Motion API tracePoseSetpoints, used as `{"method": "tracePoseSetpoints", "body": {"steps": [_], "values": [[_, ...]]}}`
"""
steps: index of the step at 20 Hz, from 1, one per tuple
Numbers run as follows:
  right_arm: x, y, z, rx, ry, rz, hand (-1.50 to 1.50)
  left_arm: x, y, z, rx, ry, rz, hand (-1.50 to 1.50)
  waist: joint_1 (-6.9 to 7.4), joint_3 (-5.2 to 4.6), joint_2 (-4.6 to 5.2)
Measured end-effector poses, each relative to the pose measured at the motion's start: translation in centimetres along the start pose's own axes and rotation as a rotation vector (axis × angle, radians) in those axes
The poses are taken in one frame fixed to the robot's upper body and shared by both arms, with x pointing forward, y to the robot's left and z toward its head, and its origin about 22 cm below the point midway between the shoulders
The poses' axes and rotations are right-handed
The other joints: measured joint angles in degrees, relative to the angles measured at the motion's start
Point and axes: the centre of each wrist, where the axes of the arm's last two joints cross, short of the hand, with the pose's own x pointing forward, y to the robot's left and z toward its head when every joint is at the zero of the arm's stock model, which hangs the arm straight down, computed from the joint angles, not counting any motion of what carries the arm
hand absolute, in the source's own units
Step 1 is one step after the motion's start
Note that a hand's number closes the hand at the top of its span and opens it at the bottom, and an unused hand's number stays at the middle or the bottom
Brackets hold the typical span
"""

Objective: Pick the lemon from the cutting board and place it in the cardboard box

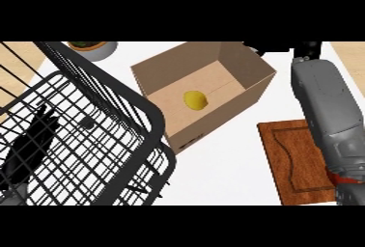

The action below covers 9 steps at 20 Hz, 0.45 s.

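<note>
The right hand [308,48] shows only as a dark shape at 1 o'clock, just beyond the far corner of the cardboard box [246,70]; whether its fingers are spread or curled cannot be told, though nothing appears to be held in them. Its grey forearm [328,106] runs from that point down the 3 o'clock edge, passing over the cutting board [288,159]. The left hand [32,140] sits at 9 o'clock behind the bars of a black wire basket [107,125], fingers straight and relaxed, at rest. The lemon [195,100] lies on the floor of the box, near centre, apart from every wall; the board carries nothing. On this evidence the placement appears complete, and the step in hand is judged to be withdrawal. Perform it by lifting the right hand clear above the box rim before drawing the forearm back, so that the light open carton is neither nudged nor tipped. The box is plain brown card, flat-walled, open at the top, standing at an angle on the white bench [228,178]. The lemon is small, rounded and yellow, liable to roll. The board is reddish-brown wood with a routed groove inside its edge. A potted plant [92,47] stands at 11 o'clock.
</note>
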Motion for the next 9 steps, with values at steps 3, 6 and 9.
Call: {"method": "tracePoseSetpoints", "body": {"steps": [3,6,9], "values": [[-2.2,-3.0,0.3,-0.01,0.009,0.008,-1.5,-0.2,0.2,0.2,0.002,0.006,0.001,0.0,-0.42,0.02,-0.23],[-4.0,-6.8,0.6,0.008,0.017,0.026,-1.5,-0.6,0.4,0.4,0.009,0.016,0.0,0.0,-1.07,0.07,-0.6],[-5.1,-9.8,1.1,0.035,0.022,0.046,-1.5,-0.6,0.4,0.5,0.011,0.023,0.003,0.0,-1.22,0.09,-0.67]]}}
